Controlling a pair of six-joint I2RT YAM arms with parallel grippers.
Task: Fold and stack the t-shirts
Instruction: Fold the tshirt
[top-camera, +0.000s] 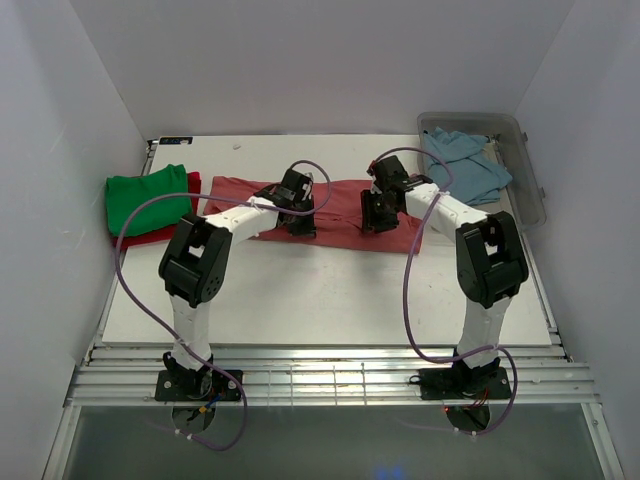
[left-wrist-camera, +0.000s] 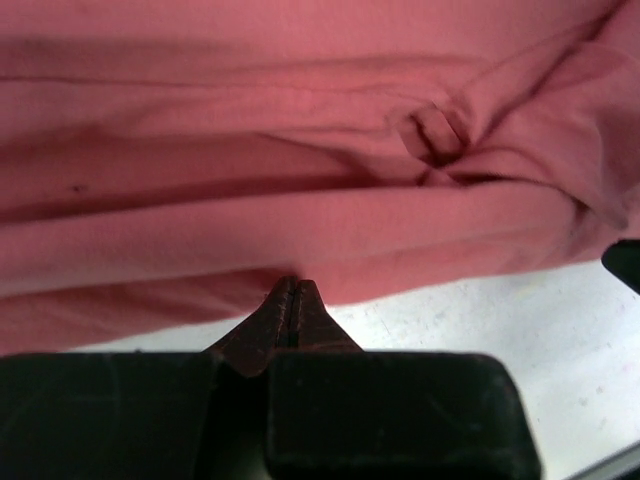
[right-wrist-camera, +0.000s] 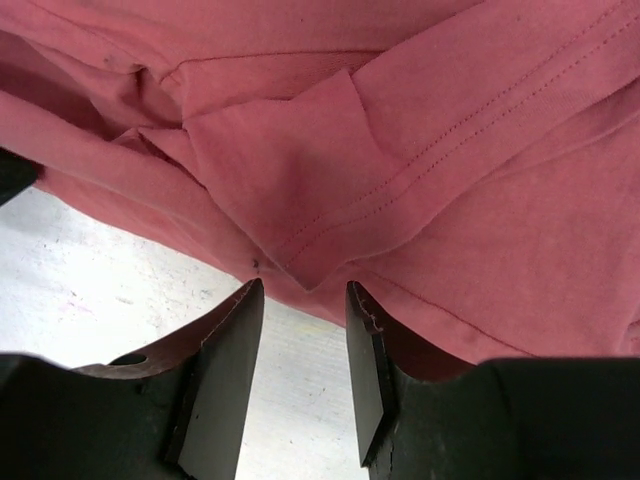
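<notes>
Left gripper (left-wrist-camera: 291, 298) is closed, its two fingers pressed flat together at the near hem of the pink shirt (left-wrist-camera: 300, 200). The tips just overlap the cloth's edge, but we cannot tell whether any fabric is nipped between them. From above, we see this gripper (top-camera: 302, 224) set down on the shirt's left half.

The right gripper (right-wrist-camera: 300, 290) is open: its fingers (right-wrist-camera: 232, 340) stand apart with bare table (right-wrist-camera: 100, 270) showing in the gap. A pointed corner of a stitched fold lies just beyond the tips, not between them. In the top view this gripper (top-camera: 378, 214) sits on the shirt's right half, facing the left one.

We see the pink shirt (top-camera: 335, 200) spread as a long, rumpled band across the middle of the table (top-camera: 330, 300), running left to right under both wrists. Its cloth is creased, with a small bunched knot of folds in the left wrist view.

At the far left, the green shirt (top-camera: 147, 196) lies folded on top of the red shirt (top-camera: 150, 238), whose edges show below it and to its right. The red shirt's right edge lies just short of the pink shirt's left end. At the far right, the blue shirt (top-camera: 465, 165) lies crumpled in the clear bin (top-camera: 522, 130), part of it draped over the bin's near-left side.
</notes>
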